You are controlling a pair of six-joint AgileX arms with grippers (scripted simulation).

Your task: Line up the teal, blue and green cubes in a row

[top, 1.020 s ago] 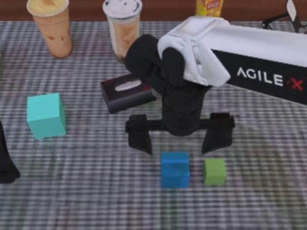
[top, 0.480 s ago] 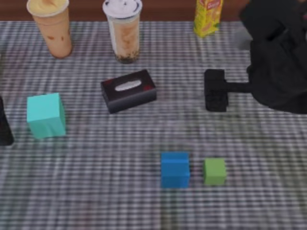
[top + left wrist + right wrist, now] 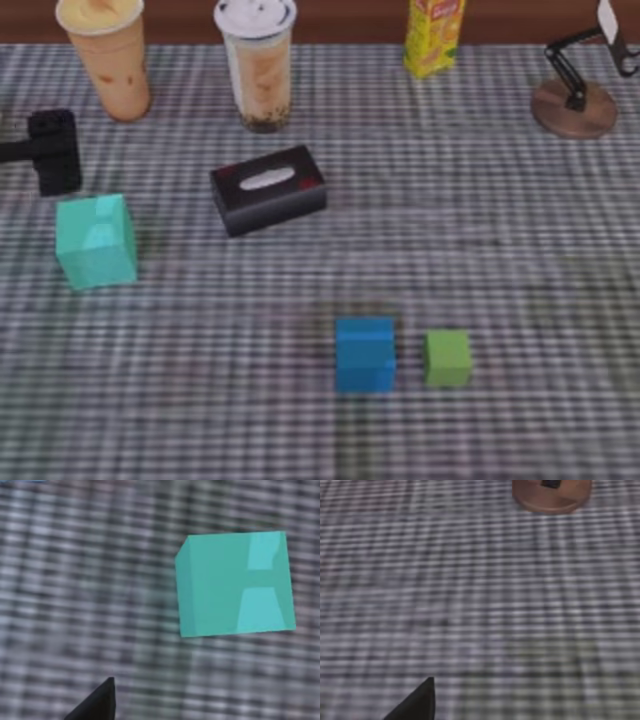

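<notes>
The teal cube (image 3: 96, 240) sits on the checked table (image 3: 520, 260) at the left side, well apart from the other two. In my left wrist view the teal cube (image 3: 235, 584) lies flat on the cloth, untouched, with a pale reflection on its top face. The blue cube (image 3: 365, 353) stands toward the near middle of the table, and the green cube (image 3: 447, 358) is just beside it on the right, with a narrow gap between them; those two already form a short row.

My left gripper (image 3: 52, 152) hangs at the left edge of the table, just beyond the teal cube's far side and apart from it. Only one dark finger block shows from above and a single dark fingertip (image 3: 97, 702) in the wrist view, so I cannot tell whether my left fingers are open or closed.

My right arm is out of the top view. Its wrist camera shows bare cloth, one dark fingertip (image 3: 417, 702) and the brown lamp base (image 3: 552, 494); I cannot tell the state of those fingers either.

A black tissue box (image 3: 268, 189) lies tilted between the teal cube and the blue one, farther back. Along the far edge stand an orange drink cup (image 3: 103, 55), a lidded milk-tea cup (image 3: 258, 62), a yellow carton (image 3: 433, 35) and a small desk lamp (image 3: 575, 85).
</notes>
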